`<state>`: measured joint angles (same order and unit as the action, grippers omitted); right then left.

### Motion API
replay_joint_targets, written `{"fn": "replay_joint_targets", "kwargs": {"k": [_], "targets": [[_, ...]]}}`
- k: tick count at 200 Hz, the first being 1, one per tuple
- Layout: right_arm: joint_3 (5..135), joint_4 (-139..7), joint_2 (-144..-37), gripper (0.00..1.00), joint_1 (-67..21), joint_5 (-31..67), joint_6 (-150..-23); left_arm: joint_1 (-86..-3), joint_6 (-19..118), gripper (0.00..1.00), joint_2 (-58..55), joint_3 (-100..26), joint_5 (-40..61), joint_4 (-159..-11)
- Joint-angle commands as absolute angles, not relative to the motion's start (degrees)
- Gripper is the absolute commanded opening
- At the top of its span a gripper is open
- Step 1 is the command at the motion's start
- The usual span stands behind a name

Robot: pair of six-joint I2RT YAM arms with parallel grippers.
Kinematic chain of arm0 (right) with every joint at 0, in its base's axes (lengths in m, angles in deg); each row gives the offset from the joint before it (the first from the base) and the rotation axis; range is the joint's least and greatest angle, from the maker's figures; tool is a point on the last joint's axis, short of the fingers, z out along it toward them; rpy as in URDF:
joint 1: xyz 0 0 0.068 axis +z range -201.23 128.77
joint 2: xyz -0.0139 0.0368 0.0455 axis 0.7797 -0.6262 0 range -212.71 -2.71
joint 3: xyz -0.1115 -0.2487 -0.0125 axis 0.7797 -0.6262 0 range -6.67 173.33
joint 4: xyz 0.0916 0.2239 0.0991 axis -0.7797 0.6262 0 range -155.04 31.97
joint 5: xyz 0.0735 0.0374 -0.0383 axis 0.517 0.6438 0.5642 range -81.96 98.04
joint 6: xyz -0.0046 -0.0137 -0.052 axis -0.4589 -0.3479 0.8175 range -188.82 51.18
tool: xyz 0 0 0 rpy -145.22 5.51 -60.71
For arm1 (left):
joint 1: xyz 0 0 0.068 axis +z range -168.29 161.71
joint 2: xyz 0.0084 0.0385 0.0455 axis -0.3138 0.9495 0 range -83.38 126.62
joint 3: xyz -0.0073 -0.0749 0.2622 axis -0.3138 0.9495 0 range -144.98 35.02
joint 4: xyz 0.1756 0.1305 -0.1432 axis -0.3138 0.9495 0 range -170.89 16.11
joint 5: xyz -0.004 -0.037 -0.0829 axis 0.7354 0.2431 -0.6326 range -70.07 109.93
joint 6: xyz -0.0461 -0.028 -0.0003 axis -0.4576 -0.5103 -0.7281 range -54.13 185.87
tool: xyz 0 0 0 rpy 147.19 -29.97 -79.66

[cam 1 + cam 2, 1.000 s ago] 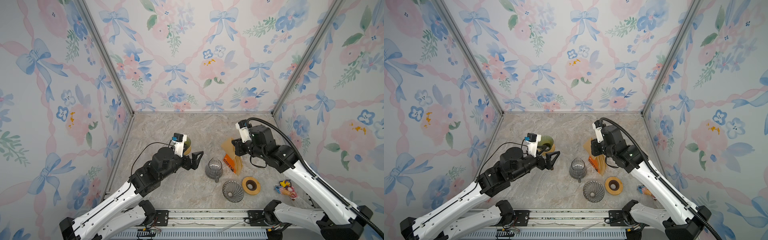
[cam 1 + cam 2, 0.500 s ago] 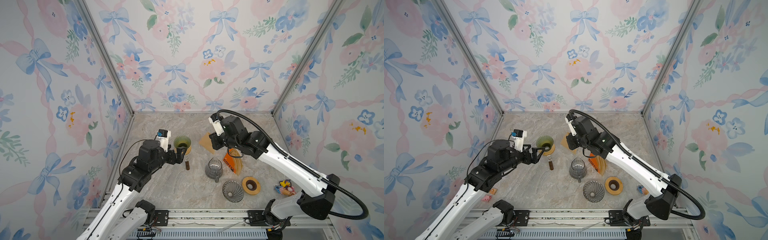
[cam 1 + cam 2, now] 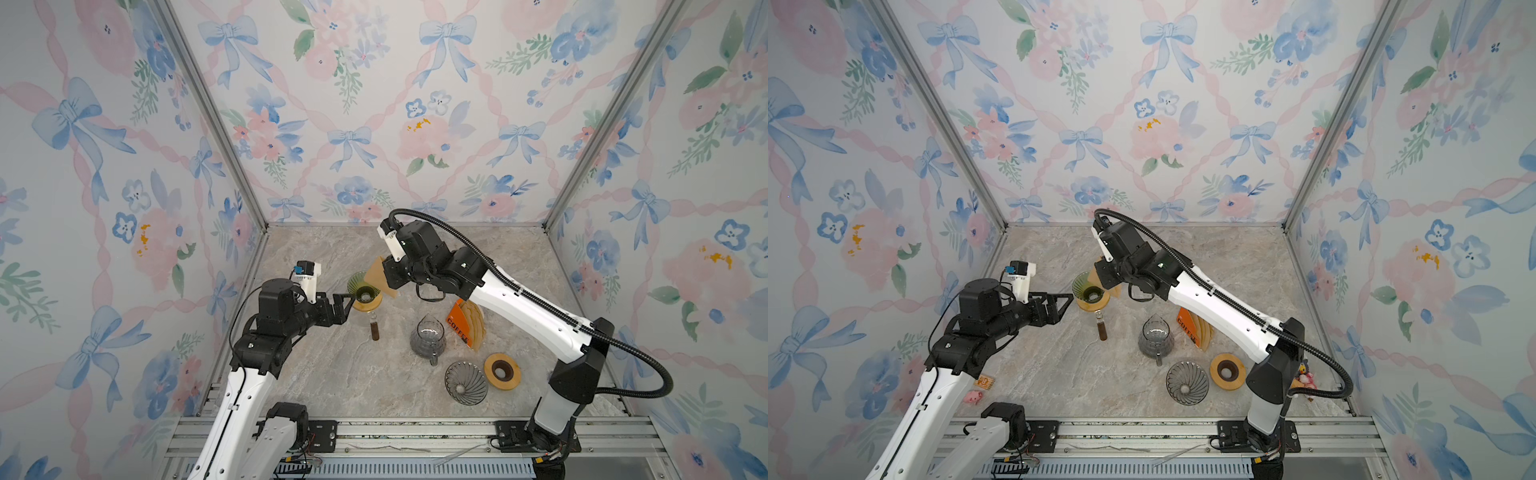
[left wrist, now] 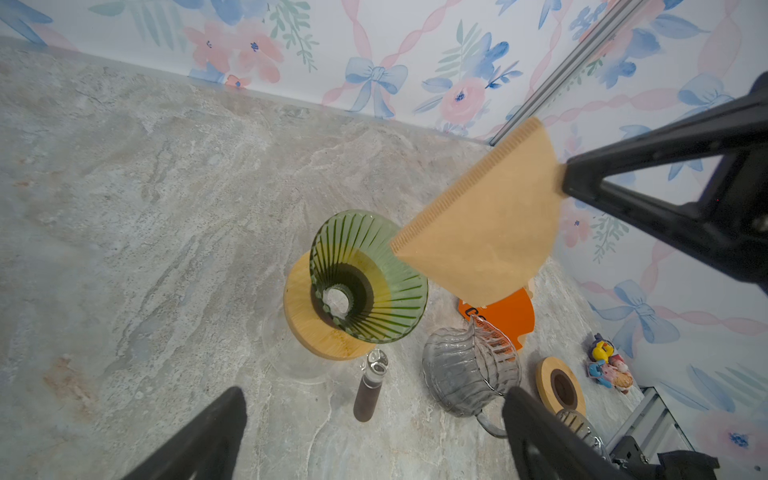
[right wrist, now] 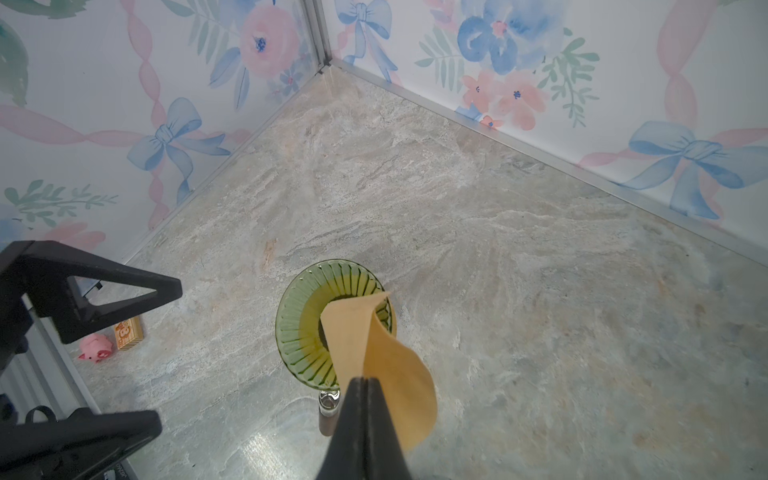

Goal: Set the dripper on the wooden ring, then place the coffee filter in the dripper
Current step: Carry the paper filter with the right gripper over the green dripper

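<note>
The coffee filter [image 4: 486,220], a flat tan paper cone, hangs from my right gripper [image 5: 363,380], which is shut on its curved edge. Its pointed end reaches over the rim of the dripper [image 4: 370,282], a ribbed green glass cone on a wooden collar. In both top views the filter [image 3: 376,272] [image 3: 1116,289] shows just right of the dripper [image 3: 362,289] [image 3: 1088,291], under the right wrist. My left gripper [image 3: 349,308] [image 4: 372,399] stands open and empty just left of the dripper, level with its collar.
A small brown bottle [image 3: 375,330] stands just in front of the dripper. A glass carafe [image 3: 428,338], an orange holder of filters [image 3: 465,322], a clear dripper [image 3: 465,382] and a wooden ring [image 3: 502,371] lie to the right. Small toys [image 3: 973,397] [image 3: 1306,376] lie at both front edges.
My right gripper has carried the filter leftward from the orange holder to over the dripper. My left gripper, still open, has drawn back to the left.
</note>
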<state>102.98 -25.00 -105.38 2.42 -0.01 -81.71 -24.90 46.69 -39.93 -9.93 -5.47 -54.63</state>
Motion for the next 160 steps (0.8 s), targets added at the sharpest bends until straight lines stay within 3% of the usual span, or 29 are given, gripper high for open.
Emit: {"fn": "replay_joint_targets", "kwargs": {"k": [1, 160], "targets": [[107.62, -21.42, -108.04, 0.05, 3.39, -0.92, -82.27, -24.34, 48.17, 0.98, -41.44, -8.32, -8.2, -56.39], [129.54, -9.53, -125.01, 0.08, 6.49, -2.36, -81.71, -24.27, 48.03, 0.98, -41.44, -8.03, -9.25, -56.37]]}}
